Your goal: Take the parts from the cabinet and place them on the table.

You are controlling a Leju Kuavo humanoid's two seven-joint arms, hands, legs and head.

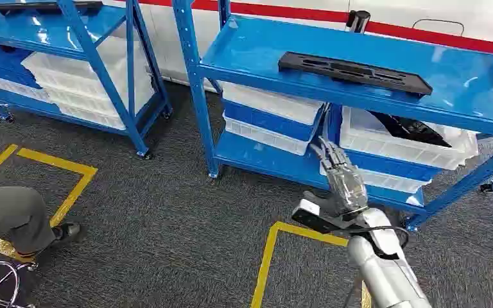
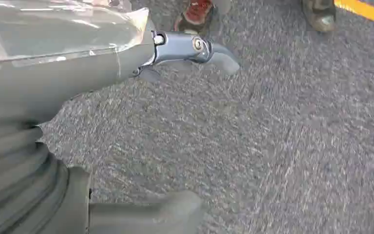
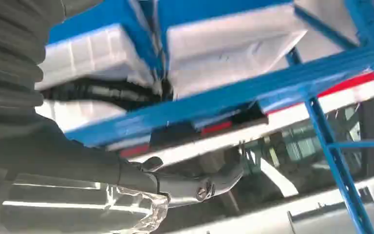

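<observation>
blue cabinet [image 1: 359, 58] is seen across the upper right of the head view, a long black part [image 1: 354, 70] lying flat on its top shelf. a second black part [image 1: 411, 130] is seen in a white bin [image 1: 417, 149] on the lower shelf at right, stacked on a blue bin [image 1: 391, 165]. right hand [image 1: 340, 176] is raised at lower centre of the frame, just in front of the lower shelf edge, fingers [image 1: 326, 151] held straight and close together, nothing held. in the left wrist view the left hand [image 2: 195, 48] is seen over grey carpet [image 2: 272, 146], one finger extended; whether the rest are spread cannot be told. a person's leg [image 1: 13, 215] is seen at lower left
</observation>
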